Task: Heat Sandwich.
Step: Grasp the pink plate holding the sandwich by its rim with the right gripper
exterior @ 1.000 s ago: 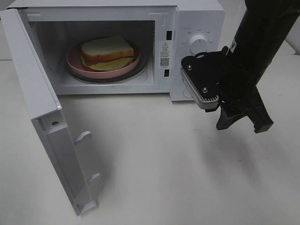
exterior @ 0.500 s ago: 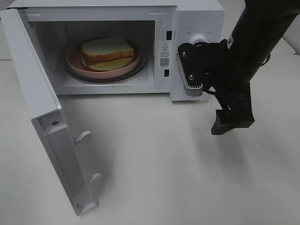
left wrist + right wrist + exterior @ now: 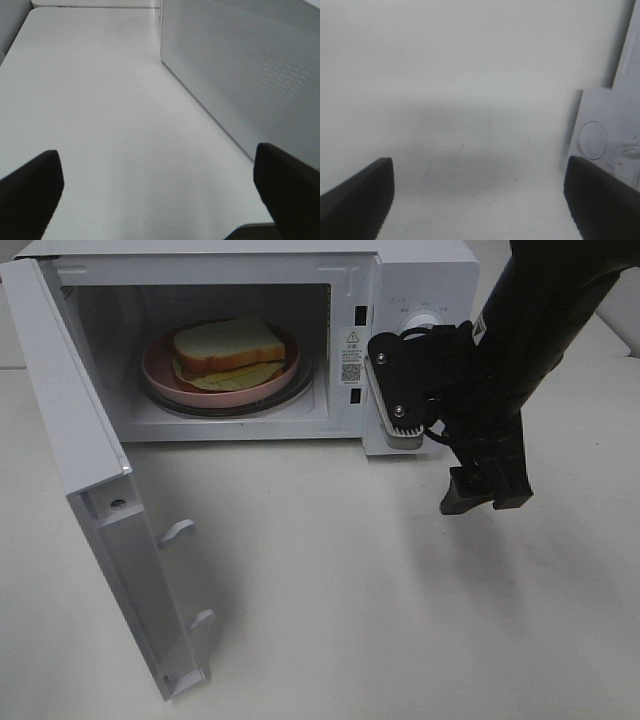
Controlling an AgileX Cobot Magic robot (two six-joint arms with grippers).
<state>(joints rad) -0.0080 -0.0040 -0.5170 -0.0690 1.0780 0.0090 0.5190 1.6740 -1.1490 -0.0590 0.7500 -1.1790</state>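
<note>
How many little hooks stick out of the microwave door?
2. Both sit on the latch edge of the open door, one above the other: the upper hook and the lower hook, nearer the bottom corner. None looks hidden.

The right arm [image 3: 545, 310] is a glossy black tube. Its black wrist block [image 3: 425, 375] carries a ribbed grey edge and two silver screws [image 3: 380, 357]. The right pincer [image 3: 485, 500] and left pincer [image 3: 160, 197] have blunt matte-black fingers [image 3: 30, 195].

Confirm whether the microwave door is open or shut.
Open: the microwave door is swung out left; the sandwich on its pink plate shows inside.
</note>
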